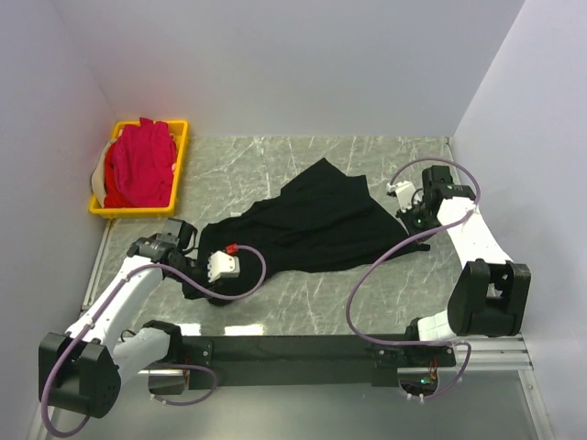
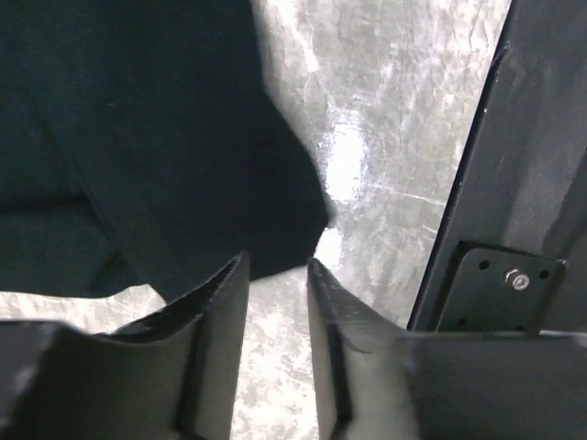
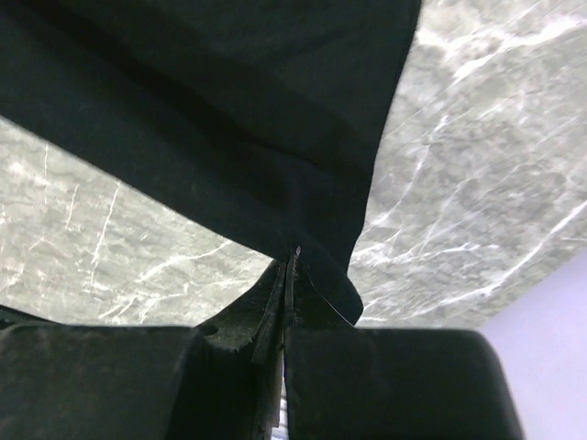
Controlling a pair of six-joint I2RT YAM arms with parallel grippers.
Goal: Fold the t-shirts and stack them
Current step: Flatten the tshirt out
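Black t-shirt (image 1: 312,220) sits pinched in right tool (image 3: 288,266), beside parted left tool (image 2: 275,266).

Yellow crate (image 1: 180,137) at far-left corner of grey marbled table (image 1: 275,156) (possibly a printed mat)

1 black t-shirt (image 1: 312,225), plain, unfolded, rumpled, lies mid-table (image 1: 275,156), stretched diagonally from near-left to right (near-left end bunched, far edge rising to a peak). Magenta-pink t-shirts (image 1: 139,165) are heaped unfolded in the yellow crate (image 1: 182,156) at the far-left corner, count unclear, well apart from the black one.
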